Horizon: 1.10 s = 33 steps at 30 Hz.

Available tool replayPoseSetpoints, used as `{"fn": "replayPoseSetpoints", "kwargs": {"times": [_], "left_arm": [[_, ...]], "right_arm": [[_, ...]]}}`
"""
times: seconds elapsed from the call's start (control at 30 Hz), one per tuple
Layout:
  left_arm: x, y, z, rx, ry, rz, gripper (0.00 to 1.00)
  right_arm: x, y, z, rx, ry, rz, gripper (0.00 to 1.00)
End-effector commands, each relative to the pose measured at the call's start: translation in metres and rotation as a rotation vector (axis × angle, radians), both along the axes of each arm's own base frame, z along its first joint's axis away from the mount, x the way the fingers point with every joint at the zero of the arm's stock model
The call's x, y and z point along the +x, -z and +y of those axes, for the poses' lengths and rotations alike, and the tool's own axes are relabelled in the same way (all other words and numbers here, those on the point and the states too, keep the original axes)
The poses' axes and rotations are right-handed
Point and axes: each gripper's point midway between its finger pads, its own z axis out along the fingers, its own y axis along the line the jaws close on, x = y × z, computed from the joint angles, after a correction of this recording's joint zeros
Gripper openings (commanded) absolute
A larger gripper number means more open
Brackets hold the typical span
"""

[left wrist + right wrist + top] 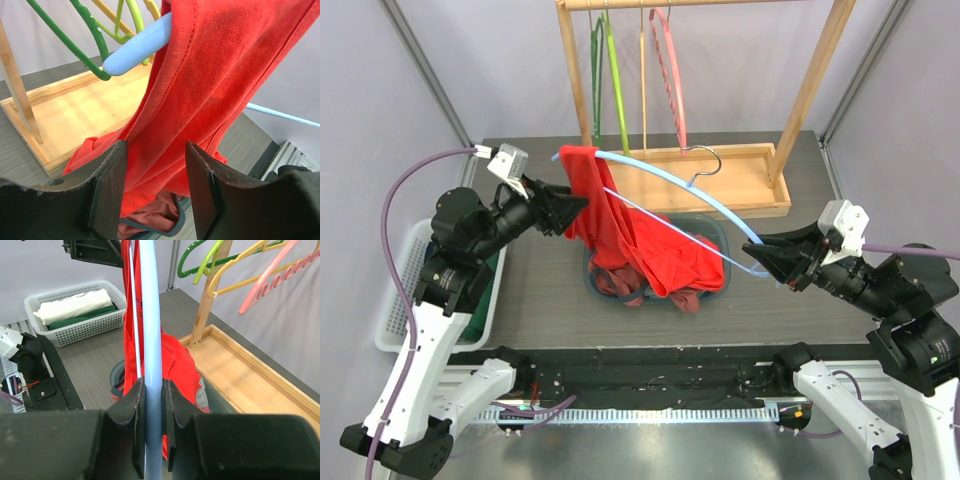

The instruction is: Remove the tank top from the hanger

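The red tank top [620, 235] hangs from the left end of a light blue hanger [660, 180] held slanted above the table, its lower part sagging into a dark bin. My right gripper [752, 257] is shut on the hanger's right end; in the right wrist view the blue bar [150, 315] runs straight between the closed fingers [152, 387]. My left gripper [570, 207] is at the top's left edge. In the left wrist view its fingers [155, 147] stand apart with the red cloth [200, 90] hanging just past them, below the hanger's tip [135, 50].
A dark bin [720, 240] holding other garments sits under the top. Behind it stands a wooden rack [750, 180] with green, yellow and pink hangers [670, 70]. A white basket [395, 300] with folded clothes is at the left table edge.
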Motion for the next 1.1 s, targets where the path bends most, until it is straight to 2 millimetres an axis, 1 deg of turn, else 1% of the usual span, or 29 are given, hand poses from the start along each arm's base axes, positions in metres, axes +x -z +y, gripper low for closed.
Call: {"fn": "replayPoseSetpoints", "kwargs": {"times": [0.0,0.03,0.07,0.1,0.17,0.2,0.23,0.33,0.37,0.43,0.47,0.53,0.57,0.63,0.67,0.7,0.73,0.77,0.8,0.83,0.87,0.9,0.93,1.0,1.03,1.07], "left_arm": [[-0.003,-0.012,-0.001,0.002,0.027,-0.096,0.51],[-0.004,-0.014,-0.001,-0.003,0.031,-0.106,0.42],[-0.002,-0.014,-0.002,-0.004,0.031,-0.107,0.34],[-0.002,-0.014,-0.003,-0.006,0.037,-0.110,0.20],[-0.002,-0.019,-0.004,-0.014,0.051,-0.131,0.04],[-0.003,-0.022,-0.005,-0.018,0.057,-0.139,0.00],[-0.003,-0.025,-0.005,-0.023,0.057,-0.143,0.00],[-0.008,-0.042,-0.002,-0.037,0.057,-0.186,0.00],[-0.011,-0.053,0.002,-0.046,0.046,-0.211,0.00],[-0.014,-0.067,0.006,-0.055,0.032,-0.247,0.00],[-0.020,-0.084,0.010,-0.061,0.022,-0.289,0.00],[-0.024,-0.099,0.016,-0.065,0.000,-0.322,0.00],[-0.029,-0.113,0.020,-0.073,-0.010,-0.351,0.00],[-0.029,-0.120,0.024,-0.073,-0.032,-0.358,0.00],[-0.032,-0.129,0.026,-0.082,-0.040,-0.374,0.00],[-0.028,-0.131,0.027,-0.087,-0.050,-0.365,0.00],[-0.030,-0.139,0.027,-0.095,-0.049,-0.378,0.00],[-0.029,-0.143,0.026,-0.101,-0.042,-0.377,0.00],[-0.027,-0.146,0.022,-0.113,-0.027,-0.368,0.00],[-0.017,-0.146,0.019,-0.116,-0.019,-0.344,0.00],[-0.019,-0.159,0.017,-0.131,-0.009,-0.364,0.00],[-0.016,-0.165,0.015,-0.141,-0.001,-0.367,0.00],[-0.007,-0.173,0.012,-0.164,0.002,-0.353,0.00],[-0.001,-0.182,0.010,-0.176,0.007,-0.358,0.00],[0.005,-0.185,0.009,-0.185,0.003,-0.351,0.00],[0.013,-0.190,0.007,-0.187,0.002,-0.352,0.00]], "right_arm": [[-0.013,-0.039,0.000,0.074,-0.025,-0.123,0.01],[-0.013,-0.040,0.000,0.076,-0.030,-0.125,0.01],[-0.013,-0.040,0.000,0.079,-0.030,-0.122,0.01],[-0.014,-0.040,0.001,0.080,-0.035,-0.122,0.01],[-0.015,-0.040,0.001,0.082,-0.038,-0.119,0.01],[-0.015,-0.041,0.000,0.084,-0.034,-0.123,0.01],[-0.016,-0.040,0.000,0.083,-0.035,-0.122,0.01],[-0.015,-0.041,-0.003,0.083,-0.018,-0.125,0.01],[-0.016,-0.039,-0.003,0.078,-0.016,-0.119,0.01],[-0.015,-0.038,-0.006,0.069,0.005,-0.124,0.01],[-0.017,-0.037,-0.009,0.065,0.013,-0.125,0.01],[-0.017,-0.037,-0.014,0.057,0.041,-0.139,0.01],[-0.018,-0.037,-0.017,0.053,0.056,-0.143,0.01],[-0.019,-0.036,-0.022,0.042,0.082,-0.153,0.01],[-0.021,-0.035,-0.028,0.042,0.110,-0.153,0.01],[-0.023,-0.036,-0.032,0.043,0.127,-0.157,0.01],[-0.023,-0.033,-0.035,0.042,0.146,-0.144,0.01],[-0.023,-0.032,-0.041,0.042,0.182,-0.140,0.01],[-0.028,-0.031,-0.046,0.048,0.197,-0.143,0.01],[-0.030,-0.024,-0.049,0.038,0.206,-0.120,0.01],[-0.035,-0.022,-0.051,0.039,0.207,-0.115,0.01],[-0.045,-0.022,-0.056,0.047,0.213,-0.126,0.01],[-0.053,-0.018,-0.060,0.043,0.217,-0.111,0.01],[-0.069,-0.018,-0.067,0.060,0.221,-0.114,0.01],[-0.082,-0.013,-0.071,0.061,0.214,-0.108,0.01],[-0.095,-0.019,-0.074,0.078,0.207,-0.121,0.01]]}}
